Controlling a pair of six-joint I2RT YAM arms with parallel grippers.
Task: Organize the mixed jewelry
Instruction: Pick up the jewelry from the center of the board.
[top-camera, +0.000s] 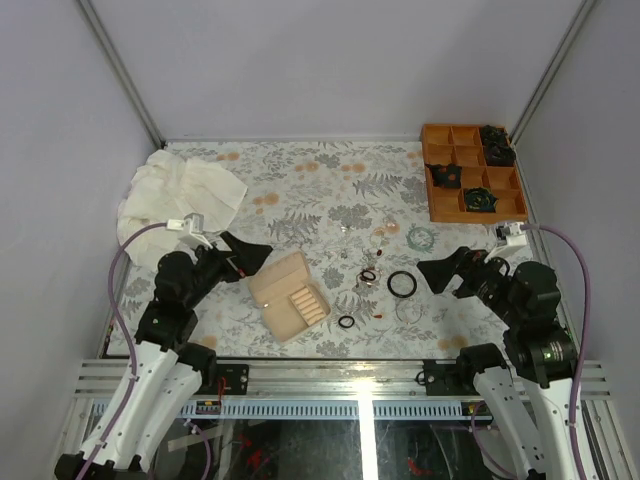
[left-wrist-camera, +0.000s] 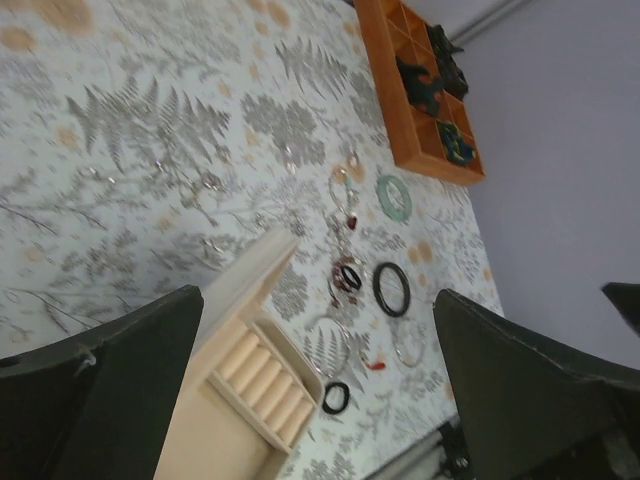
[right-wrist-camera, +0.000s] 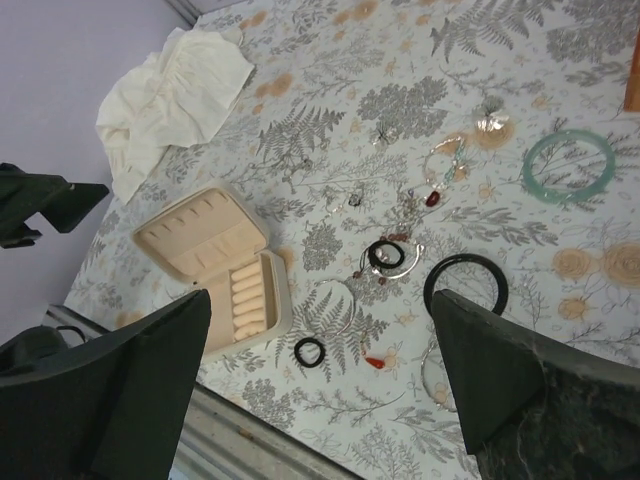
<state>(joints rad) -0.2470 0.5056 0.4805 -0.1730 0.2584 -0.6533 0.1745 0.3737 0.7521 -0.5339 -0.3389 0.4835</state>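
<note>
Black pieces: three are counted, one large black bangle (top-camera: 402, 284), one far black ring (top-camera: 369, 275) and one near black ring (top-camera: 346, 322).
Teal piece: one pale teal bracelet (top-camera: 418, 238) is seen, farthest and rightmost of the scatter.
Red earrings (right-wrist-camera: 376, 362): at least two small red pieces are made out.
Silvery hoops (right-wrist-camera: 340, 305): at least two thin ones are seen; the exact count cannot be told.
Position: the mixed jewelry (right-wrist-camera: 400, 240) is scattered on the floral table (top-camera: 300, 190), between the jewelry box (top-camera: 290, 295) and the right gripper (top-camera: 438, 275).
Axis: the scatter is strung out diagonally, from the bracelet at far right to the near black ring at near left; the rings and bangle are laid flat.
Jewelry box: one, beige, is opened, its lid on the far-left side; a row of ridged rolls is shown in its base.
Orange tray (top-camera: 436, 190): one, at the far right corner, is divided into compartments; dark rosette-like items (top-camera: 480, 200) are held in several.
White cloth (top-camera: 180, 195): one is crumpled at far left.
Left gripper (top-camera: 245, 258): spread wide, just left of the box.
Right gripper: spread wide, right of the bangle.
</note>
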